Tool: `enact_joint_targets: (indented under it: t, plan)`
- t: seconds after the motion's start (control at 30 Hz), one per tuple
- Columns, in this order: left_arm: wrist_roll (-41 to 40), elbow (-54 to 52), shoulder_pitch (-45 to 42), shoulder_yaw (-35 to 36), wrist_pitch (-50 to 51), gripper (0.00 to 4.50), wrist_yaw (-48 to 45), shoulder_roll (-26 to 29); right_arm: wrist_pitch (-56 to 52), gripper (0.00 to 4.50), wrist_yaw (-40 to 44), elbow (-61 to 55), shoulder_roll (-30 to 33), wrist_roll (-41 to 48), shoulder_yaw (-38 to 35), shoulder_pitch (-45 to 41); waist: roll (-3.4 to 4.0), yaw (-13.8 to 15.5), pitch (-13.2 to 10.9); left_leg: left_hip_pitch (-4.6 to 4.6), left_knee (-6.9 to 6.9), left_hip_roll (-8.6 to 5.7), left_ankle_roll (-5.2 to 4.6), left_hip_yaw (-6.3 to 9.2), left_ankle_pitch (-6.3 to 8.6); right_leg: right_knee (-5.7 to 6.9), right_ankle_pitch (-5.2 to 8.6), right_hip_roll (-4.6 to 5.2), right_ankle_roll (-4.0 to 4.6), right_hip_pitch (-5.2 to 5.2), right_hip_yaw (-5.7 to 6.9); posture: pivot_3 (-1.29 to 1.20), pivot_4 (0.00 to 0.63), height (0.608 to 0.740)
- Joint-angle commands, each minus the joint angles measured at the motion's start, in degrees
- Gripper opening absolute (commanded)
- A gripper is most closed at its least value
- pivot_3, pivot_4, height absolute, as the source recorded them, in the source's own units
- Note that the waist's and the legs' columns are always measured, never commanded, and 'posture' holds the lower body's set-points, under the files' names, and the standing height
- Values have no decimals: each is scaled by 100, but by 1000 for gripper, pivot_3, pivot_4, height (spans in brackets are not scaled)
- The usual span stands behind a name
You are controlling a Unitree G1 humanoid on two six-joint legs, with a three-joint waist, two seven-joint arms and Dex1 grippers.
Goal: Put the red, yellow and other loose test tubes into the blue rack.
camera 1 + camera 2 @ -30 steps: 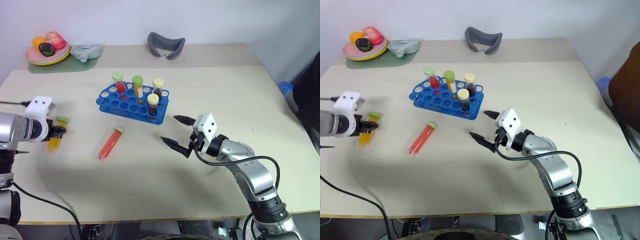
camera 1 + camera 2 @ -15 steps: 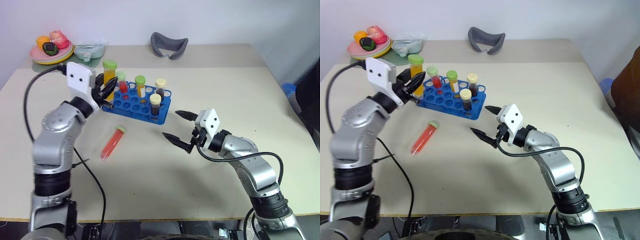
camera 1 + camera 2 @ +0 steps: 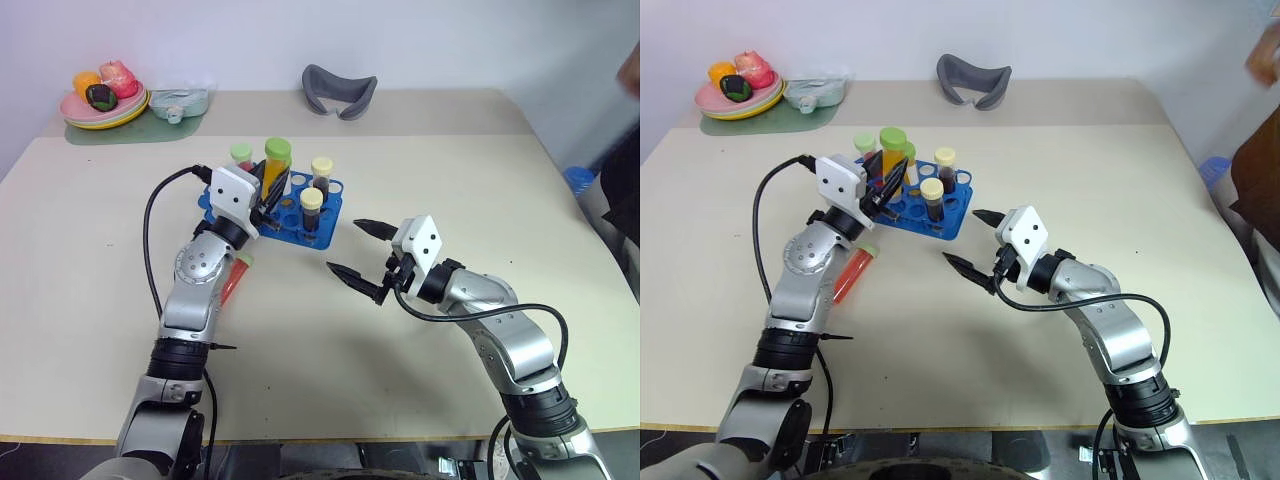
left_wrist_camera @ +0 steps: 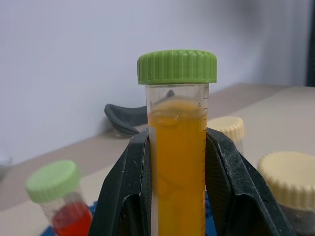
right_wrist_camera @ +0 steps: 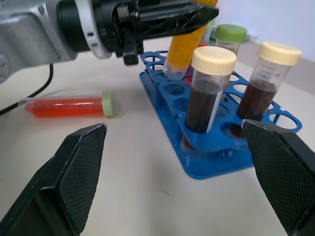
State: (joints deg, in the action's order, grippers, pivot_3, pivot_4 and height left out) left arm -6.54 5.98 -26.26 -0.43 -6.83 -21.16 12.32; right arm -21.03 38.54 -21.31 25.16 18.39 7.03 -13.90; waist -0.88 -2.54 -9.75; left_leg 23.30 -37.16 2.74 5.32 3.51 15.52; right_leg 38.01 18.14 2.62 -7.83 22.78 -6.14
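left hand [image 4: 177, 196] grips yellow tube [image 4: 178, 162] | above rack [image 5: 206, 147] edge

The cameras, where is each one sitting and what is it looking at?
Left and right eye views: on the head, looking down at the table, both arms showing.
Left wrist view: along the left gripper, jaws shut on the orange-yellow tube.
Right wrist view: between the open right gripper jaws, toward the blue rack.
Shared: both wrist views show the orange-yellow tube and the cream-capped tubes.
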Motion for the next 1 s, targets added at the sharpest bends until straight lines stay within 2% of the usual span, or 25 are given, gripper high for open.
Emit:
enact_joint_targets:
  t: [0.03, 1.0]
  plan:
    - [142, 183, -69, -17, -399, 866, 69, -51, -12, 4500, -50, -324, 14, 67, -104, 4, 0, -5, 0, 0, 0, 0, 0, 0, 0, 0, 0, 0, 0, 0, 0, 0, 150, 740]
    - [100, 1503, -197, 95, -1579, 866, 291, -374, -19, 4500, -23, -344, -22, 80, -34, 15, 0, 6, 0, -3, 0, 0, 0, 1, 0, 0, 0, -1, 0, -3, 1, 0, 150, 740]
